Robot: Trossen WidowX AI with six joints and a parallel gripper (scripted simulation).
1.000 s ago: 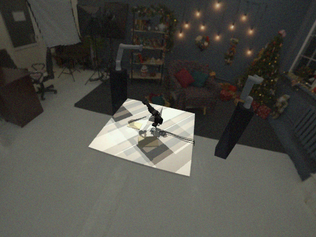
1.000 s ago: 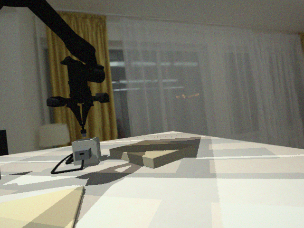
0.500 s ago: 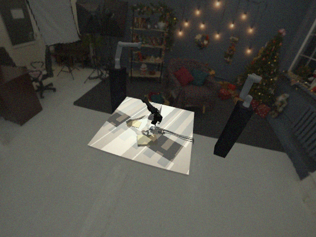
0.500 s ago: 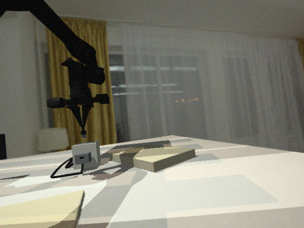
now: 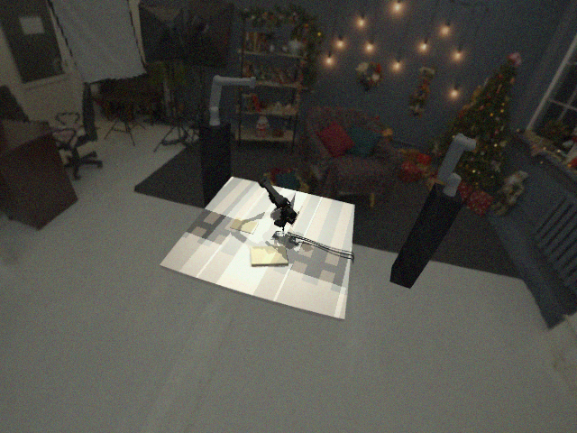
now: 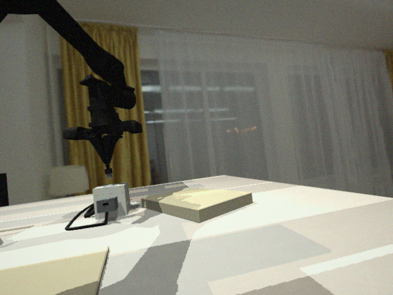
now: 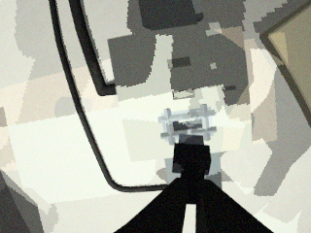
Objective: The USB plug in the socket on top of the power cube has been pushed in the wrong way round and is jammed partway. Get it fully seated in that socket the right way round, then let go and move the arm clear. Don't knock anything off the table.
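My gripper (image 6: 108, 167) (image 7: 190, 189) is shut on the USB plug (image 6: 108, 171) (image 7: 191, 157), a small black body with a grey metal tip pointing down. The plug is out of the socket, with a gap between its tip and the top of the power cube (image 6: 124, 198) (image 7: 141, 68). The cube is a pale box standing upright on the table. The socket (image 7: 187, 125) is a dark slot inside a pale raised frame on the cube's top, just ahead of the plug tip in the wrist view. Which way round the plug faces is too small to tell.
A grey block (image 6: 110, 202) sits on the cube's side, with a black cable (image 6: 85, 226) (image 7: 83, 116) looping beside it. A dark block (image 7: 170, 14) is on the far side. A thick yellowish slab (image 5: 269, 257) (image 6: 218, 200) (image 7: 293, 53) lies near the cube; a thinner panel (image 5: 243, 225) (image 6: 47, 270) lies elsewhere.
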